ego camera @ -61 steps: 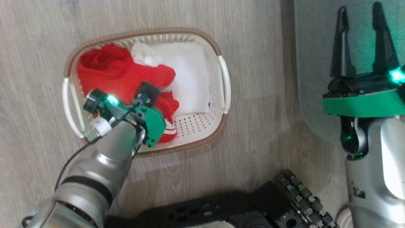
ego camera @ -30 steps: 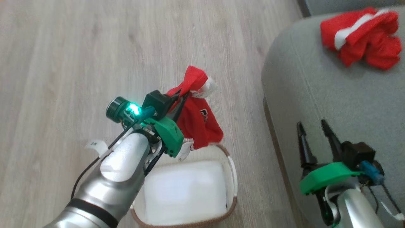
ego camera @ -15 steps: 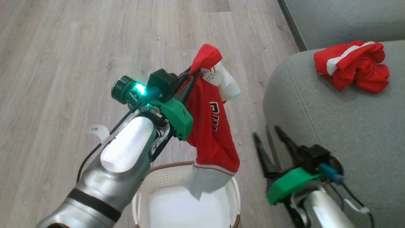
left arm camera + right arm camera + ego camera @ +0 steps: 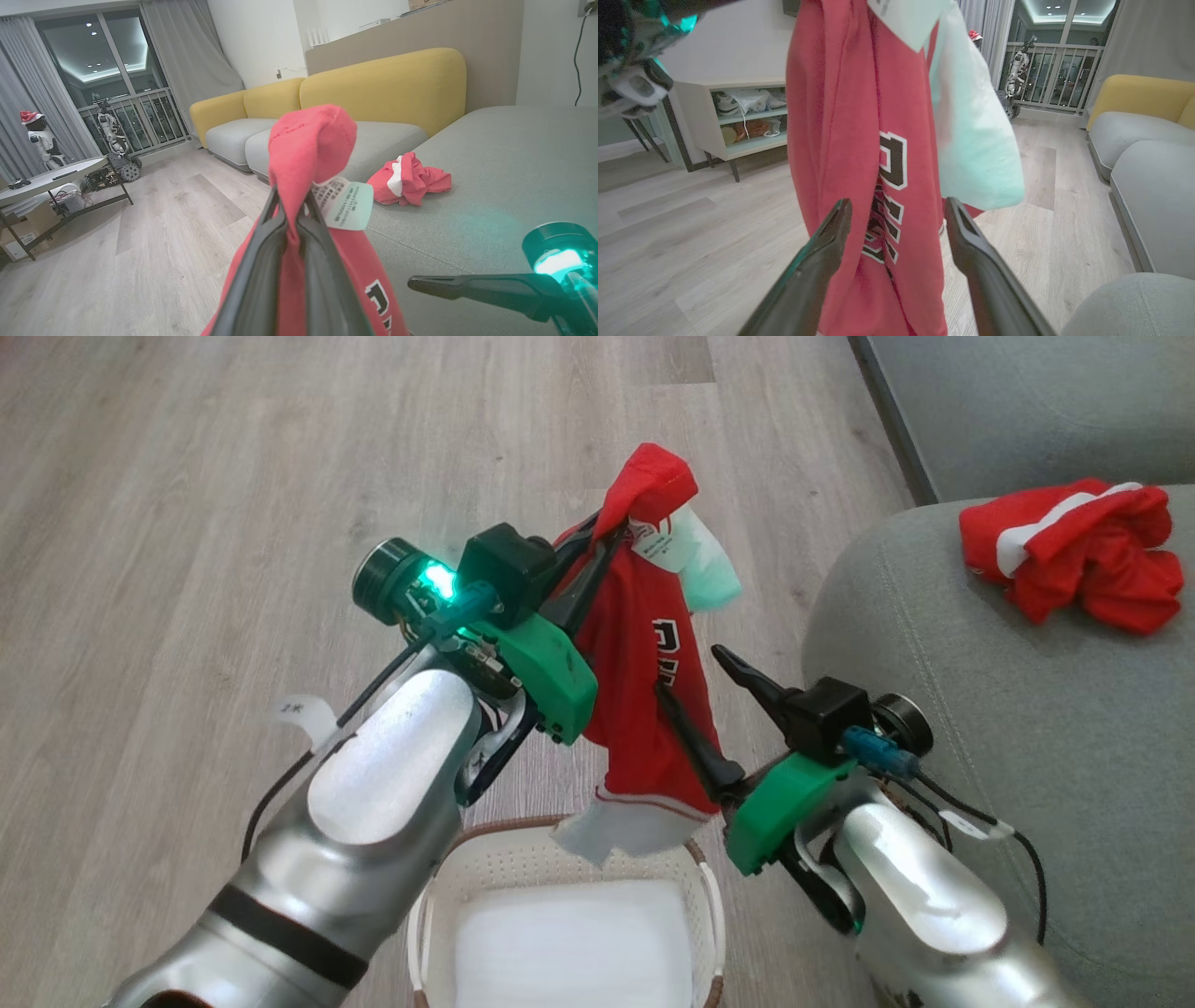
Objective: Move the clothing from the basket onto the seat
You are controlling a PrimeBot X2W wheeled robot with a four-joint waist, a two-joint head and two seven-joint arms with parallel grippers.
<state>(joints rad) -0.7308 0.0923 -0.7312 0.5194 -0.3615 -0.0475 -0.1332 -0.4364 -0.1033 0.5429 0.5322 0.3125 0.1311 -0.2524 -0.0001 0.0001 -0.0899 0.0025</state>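
**Lifted garment.** We see the left claw (image 4: 602, 534) clenched on the top fold of a red garment (image 4: 644, 709). The garment hangs free above the basket (image 4: 495, 868), with its white hem just over the rim. The right claw (image 4: 689, 670) stands released, fingers spread and pointing at the hanging cloth by the black lettering; we cannot tell whether they touch it. A second red garment (image 4: 1074, 555) lies crumpled on the seat (image 4: 980, 728). A flat white sheet (image 4: 569, 943) lies in the basket.

I see pale wood floor (image 4: 154, 242) before the balcony window (image 4: 117, 56) (dark outside), grey curtains (image 4: 187, 51) flanking it.
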